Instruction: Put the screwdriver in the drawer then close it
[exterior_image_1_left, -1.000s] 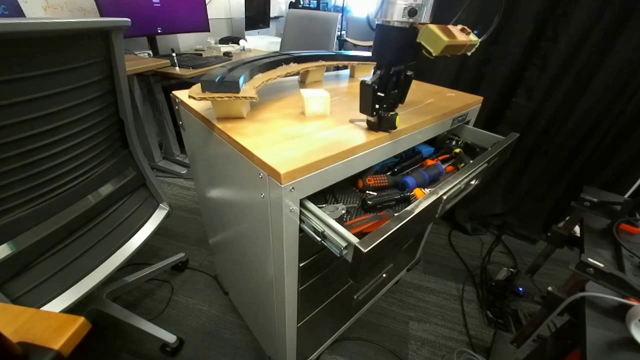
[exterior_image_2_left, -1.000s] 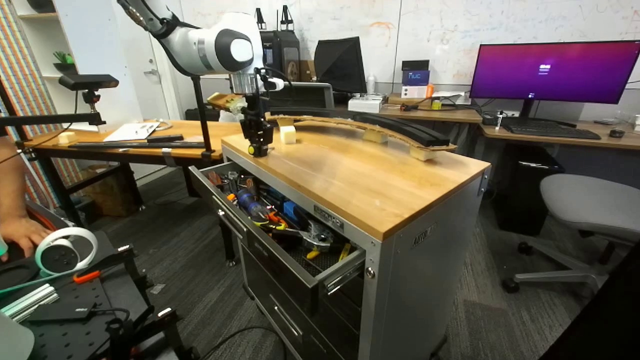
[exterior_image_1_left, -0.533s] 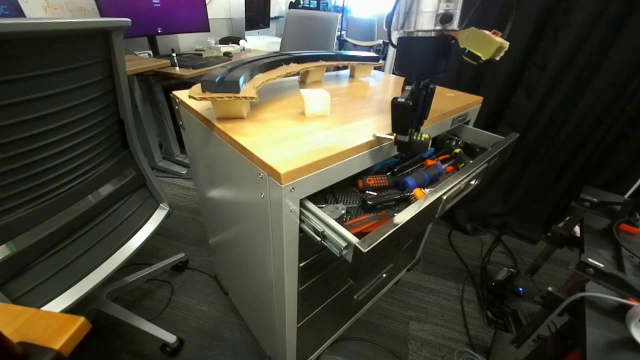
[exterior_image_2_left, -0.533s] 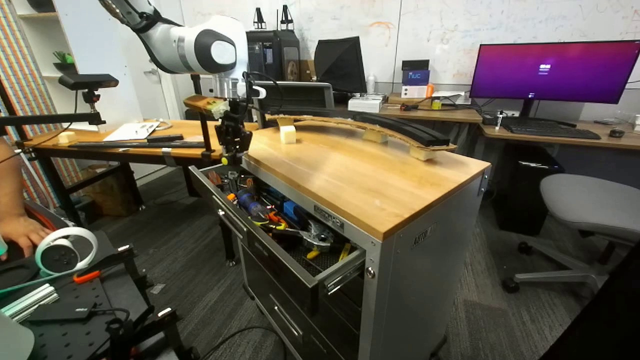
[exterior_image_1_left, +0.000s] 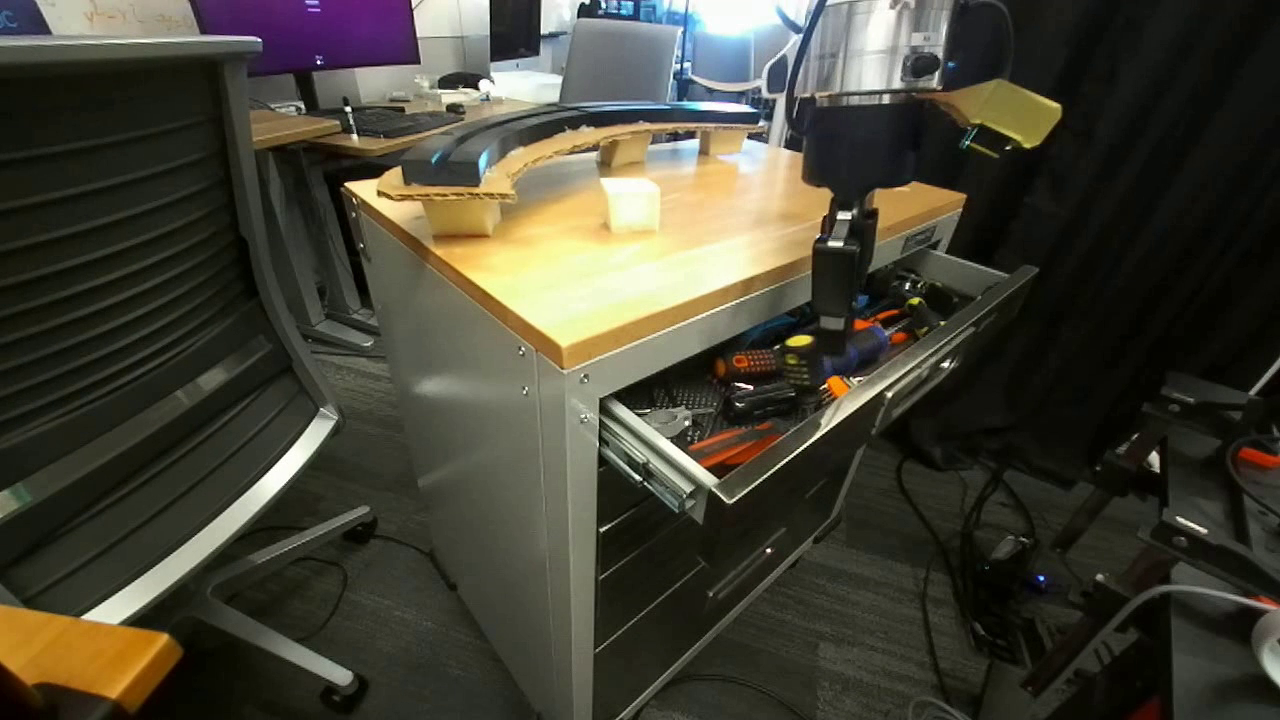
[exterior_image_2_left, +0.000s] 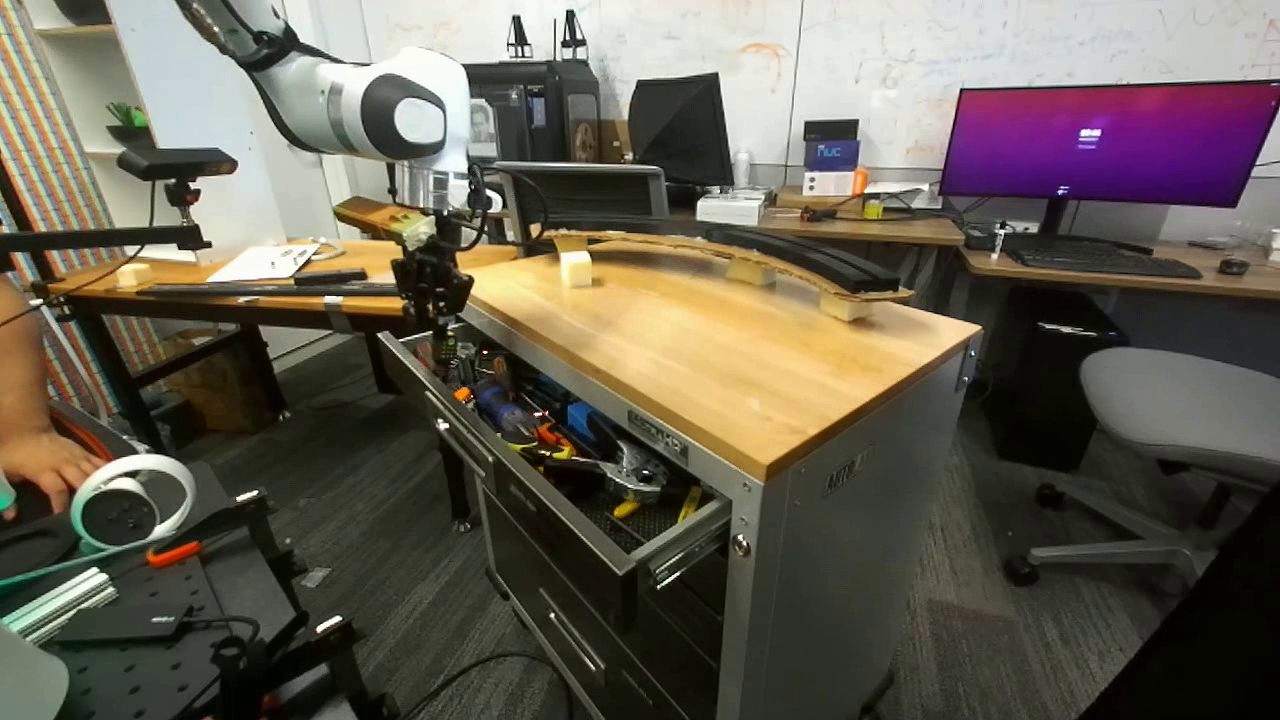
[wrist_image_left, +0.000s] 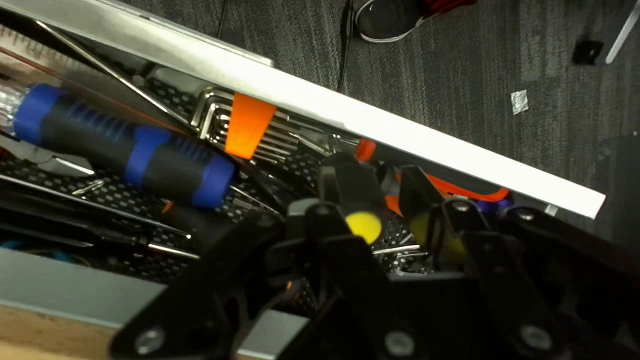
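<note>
The drawer (exterior_image_1_left: 870, 388) is pulled out and full of tools; its front edge also shows in the wrist view (wrist_image_left: 450, 154). The screwdriver (wrist_image_left: 364, 227), stubby and black with a yellow end cap, is at my fingertips, its cap towards the wrist camera. It shows beside the fingertips in an exterior view (exterior_image_1_left: 800, 345). My gripper (wrist_image_left: 371, 175) points down, low over the drawer. Its fingers stand apart. I cannot tell whether the handle touches the left finger. The shaft is hidden.
A blue-and-black handle (wrist_image_left: 165, 160), an orange-clipped hex key set (wrist_image_left: 250, 125) and red pliers (exterior_image_1_left: 740, 442) lie in the drawer. The worktop edge (exterior_image_1_left: 690, 325) is close behind the gripper. A pale block (exterior_image_1_left: 630, 205) and a curved black track (exterior_image_1_left: 560, 140) stand on the worktop.
My gripper has moved from above the worktop out over the drawer, lowered and turned. The screwdriver went with it, and its yellow cap now faces the opposite side. The drawer has not moved.
</note>
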